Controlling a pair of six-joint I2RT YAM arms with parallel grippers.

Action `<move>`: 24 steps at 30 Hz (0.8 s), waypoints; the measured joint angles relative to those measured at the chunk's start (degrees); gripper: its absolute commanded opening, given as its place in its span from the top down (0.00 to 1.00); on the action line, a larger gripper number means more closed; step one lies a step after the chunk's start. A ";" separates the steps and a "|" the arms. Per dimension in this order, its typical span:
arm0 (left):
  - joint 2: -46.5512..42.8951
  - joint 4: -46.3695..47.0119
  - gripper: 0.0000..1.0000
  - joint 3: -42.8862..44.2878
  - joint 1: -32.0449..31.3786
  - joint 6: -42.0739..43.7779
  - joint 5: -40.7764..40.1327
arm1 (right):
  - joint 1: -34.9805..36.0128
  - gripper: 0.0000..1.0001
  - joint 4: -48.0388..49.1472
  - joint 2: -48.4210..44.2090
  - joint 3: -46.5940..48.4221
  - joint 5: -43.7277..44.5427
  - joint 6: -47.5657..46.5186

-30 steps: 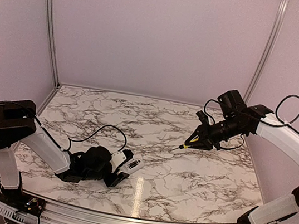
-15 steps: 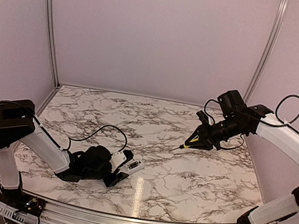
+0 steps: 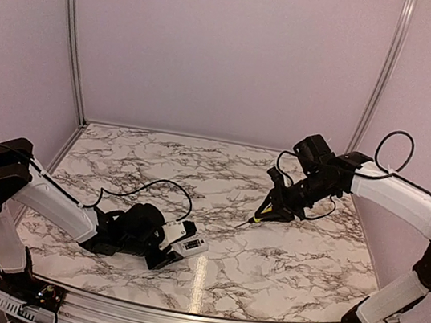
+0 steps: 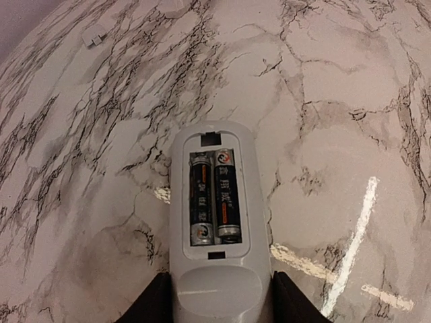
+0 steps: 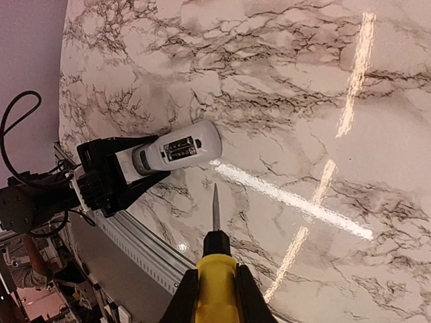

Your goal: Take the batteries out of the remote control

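Note:
The white remote control (image 4: 214, 222) lies low over the marble table, held by its near end in my left gripper (image 4: 217, 303), which is shut on it. Its open compartment shows two dark batteries (image 4: 213, 196) side by side. In the top view the remote (image 3: 188, 244) sticks out of my left gripper (image 3: 166, 247) toward the right. My right gripper (image 5: 215, 296) is shut on a yellow-handled tool (image 5: 215, 269) with a thin metal tip, held in the air right of centre (image 3: 266, 212). The remote (image 5: 176, 148) lies ahead of the tip, apart from it.
A small white piece (image 4: 94, 37) lies on the table far from the remote. The metal front rail (image 3: 192, 320) runs along the near edge. Purple walls close the back and sides. The left arm's cable (image 3: 154, 189) loops over the table.
My right arm has moved left and down with the tool, toward the remote. My left arm has shifted a little, turning the remote slightly to the right.

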 measured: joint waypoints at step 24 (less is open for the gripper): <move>-0.13 -14.82 0.71 10.08 -0.44 6.75 3.61 | 5.35 1.00 6.71 5.60 1.46 1.53 -0.61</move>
